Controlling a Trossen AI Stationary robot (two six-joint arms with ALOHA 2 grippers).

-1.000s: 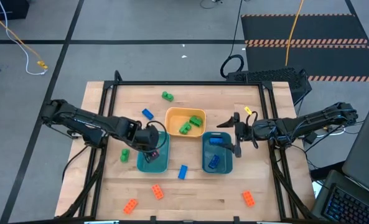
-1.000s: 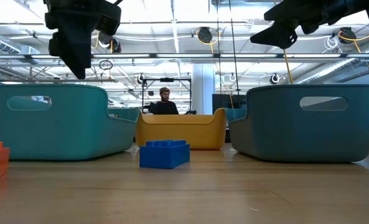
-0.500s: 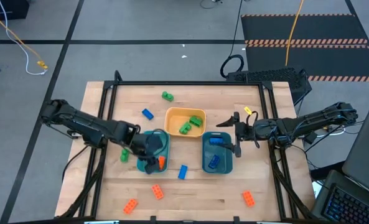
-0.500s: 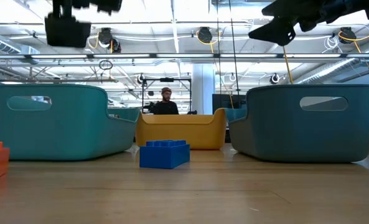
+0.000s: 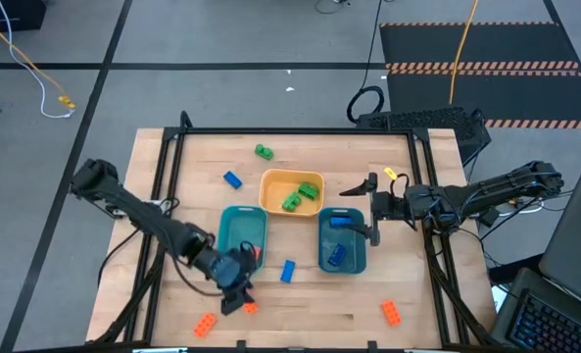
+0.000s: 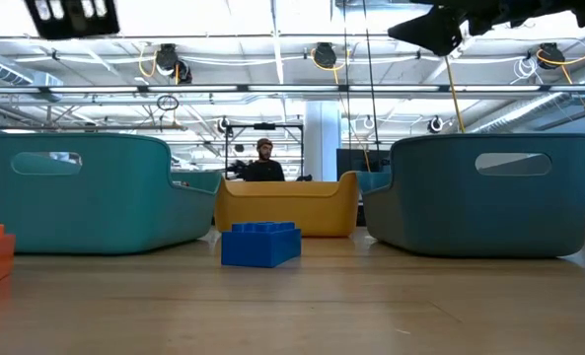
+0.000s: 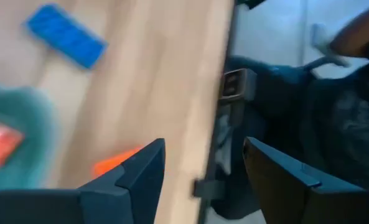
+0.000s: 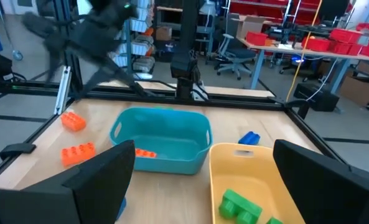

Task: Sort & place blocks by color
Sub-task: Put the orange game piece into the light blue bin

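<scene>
My left gripper (image 5: pixel 235 286) hangs open and empty above the table near its near edge, just beside an orange block (image 5: pixel 248 307) that lies flat on the wood; the left wrist view shows that block (image 7: pixel 112 163) past the left gripper (image 7: pixel 203 171). One orange block (image 5: pixel 255 254) lies in the left teal bin (image 5: pixel 233 227). Green blocks (image 5: pixel 292 201) sit in the yellow bin (image 5: pixel 275 181). Blue blocks (image 5: pixel 337 255) lie in the right teal bin (image 5: pixel 321 245). My right gripper (image 5: pixel 362 212) waits open over the right bin's right rim.
Loose blocks lie on the table: blue (image 5: pixel 287 271) between the teal bins, blue (image 5: pixel 232 179) and green (image 5: pixel 263 151) toward the far edge, orange (image 5: pixel 206 324) and orange (image 5: pixel 392 312) near the near edge. A black frame rail (image 5: pixel 290 130) borders the table. A person sits beyond the table (image 6: pixel 262 163).
My left gripper has swung from above the left teal bin toward the table's near edge and now stands over the orange block there. An orange block now shows lying in the left teal bin. My right arm has risen and turned slightly.
</scene>
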